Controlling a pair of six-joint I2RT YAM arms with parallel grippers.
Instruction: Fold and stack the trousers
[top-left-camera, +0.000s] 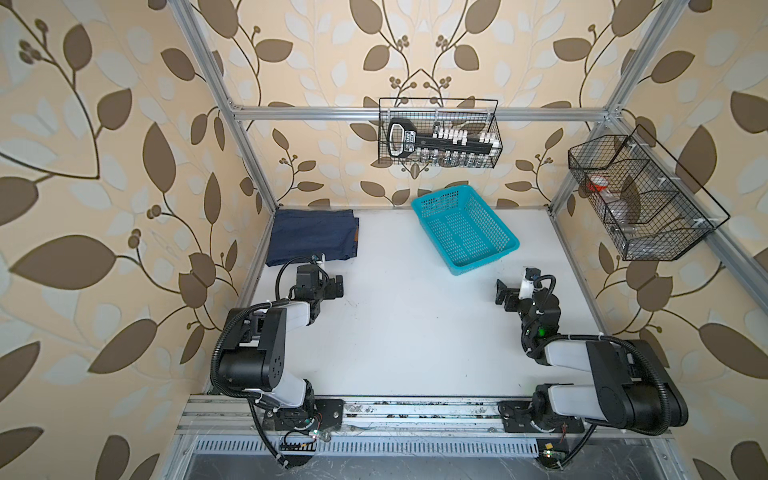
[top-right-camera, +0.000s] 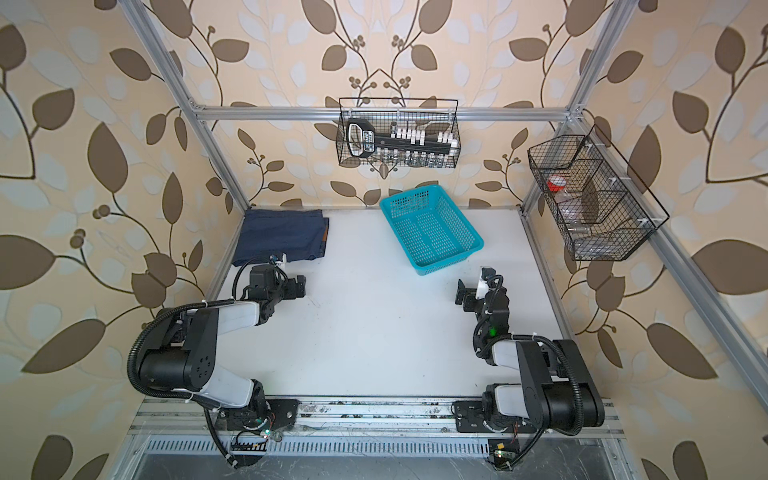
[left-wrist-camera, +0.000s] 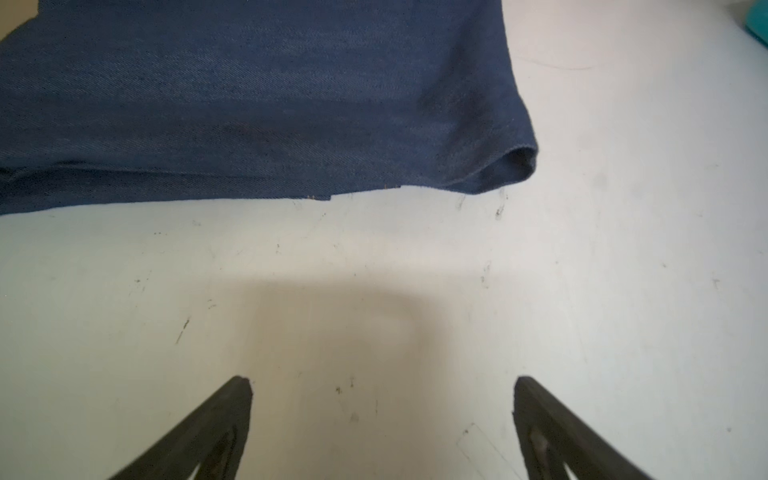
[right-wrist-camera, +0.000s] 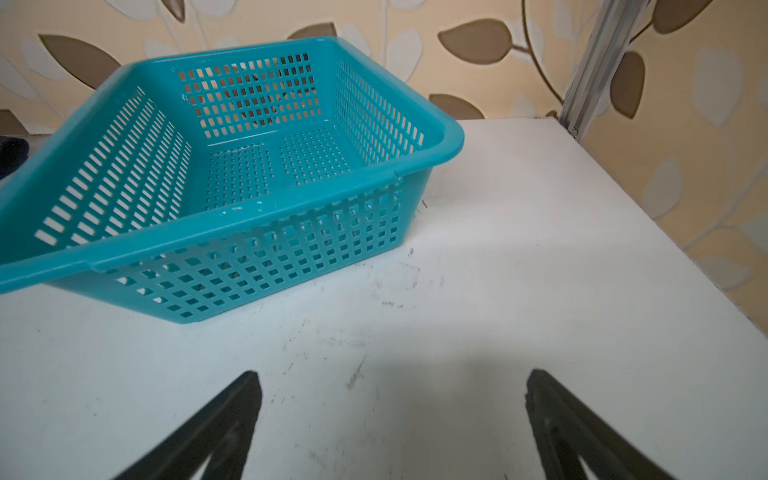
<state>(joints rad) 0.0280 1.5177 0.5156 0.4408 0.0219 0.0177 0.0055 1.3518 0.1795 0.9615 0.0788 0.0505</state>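
Observation:
The trousers (top-left-camera: 311, 237) (top-right-camera: 282, 235) lie folded into a flat dark blue rectangle at the far left corner of the white table (top-left-camera: 415, 332). In the left wrist view their near folded edge (left-wrist-camera: 249, 104) shows, with a rounded fold at one corner. My left gripper (top-left-camera: 322, 287) (top-right-camera: 280, 289) (left-wrist-camera: 382, 386) hangs just in front of that edge, open and empty, not touching the cloth. My right gripper (top-left-camera: 515, 297) (top-right-camera: 473, 299) (right-wrist-camera: 392, 382) stands open and empty on the right, a short way in front of the basket.
A turquoise perforated basket (top-left-camera: 484, 258) (top-right-camera: 451, 258) (right-wrist-camera: 249, 212) stands empty at the back middle, turned at an angle. Black wire baskets hang on the back rail (top-left-camera: 440, 133) and the right rail (top-left-camera: 640, 199). Aluminium posts frame the table's corners.

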